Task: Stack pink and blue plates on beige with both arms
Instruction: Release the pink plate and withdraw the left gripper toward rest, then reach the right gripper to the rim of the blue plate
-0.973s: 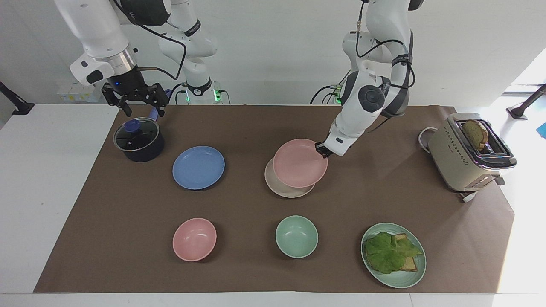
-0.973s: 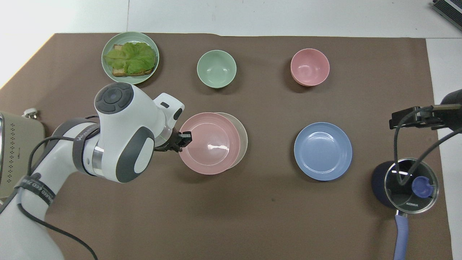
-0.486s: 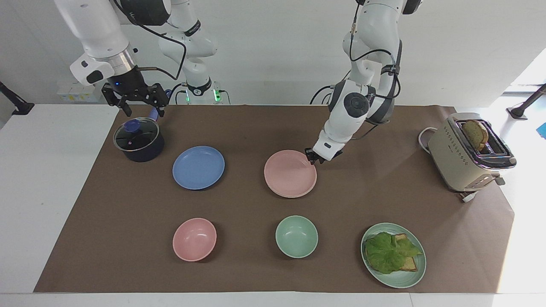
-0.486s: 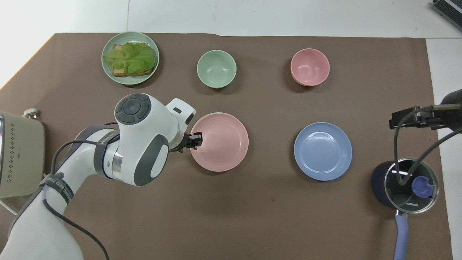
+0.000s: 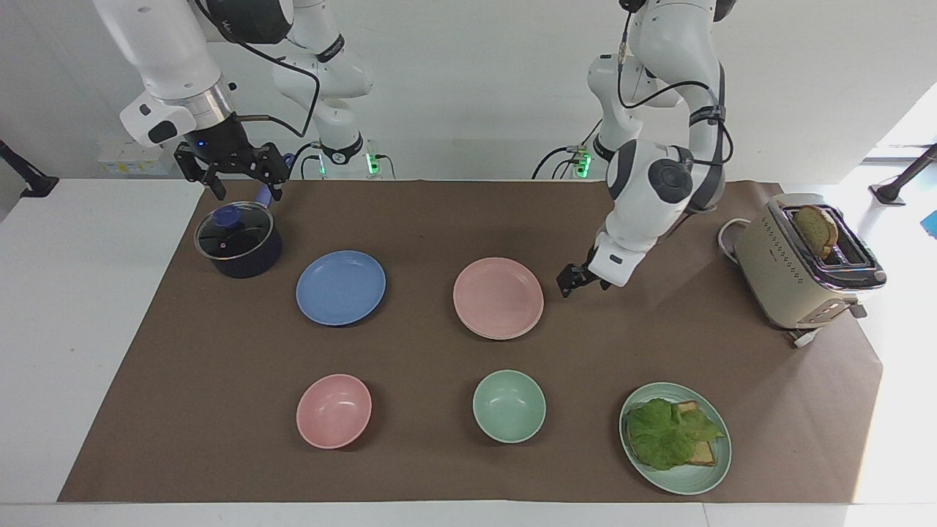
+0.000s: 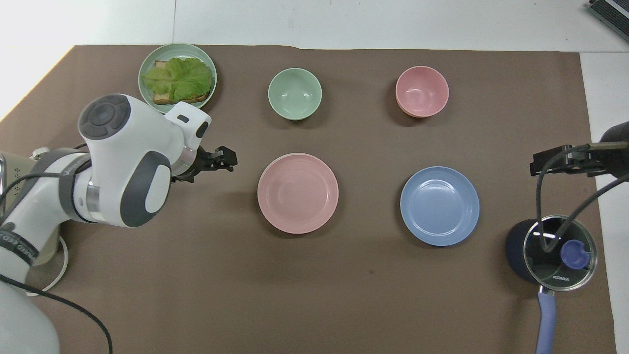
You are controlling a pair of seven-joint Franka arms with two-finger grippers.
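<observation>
The pink plate [image 5: 498, 298] [image 6: 298, 192] lies flat at the middle of the brown mat. The beige plate is hidden under it. Beside it, toward the right arm's end, the blue plate [image 5: 340, 288] [image 6: 440, 205] rests alone on the mat. My left gripper [image 5: 569, 284] [image 6: 230, 160] hangs open and empty just off the pink plate's rim, toward the left arm's end, a small gap away. Over the pot, my right gripper [image 5: 247, 194] waits open and holds nothing.
A dark pot with a glass lid [image 5: 238, 241] stands under the right gripper. A pink bowl [image 5: 334, 410], a green bowl [image 5: 509, 405] and a mint plate [image 5: 688, 483] with a lettuce sandwich line the edge farthest from the robots. A toaster [image 5: 798, 263] stands at the left arm's end.
My left gripper set the pink plate down squarely on the beige one, opened, and drew back toward the toaster. The right arm stayed still.
</observation>
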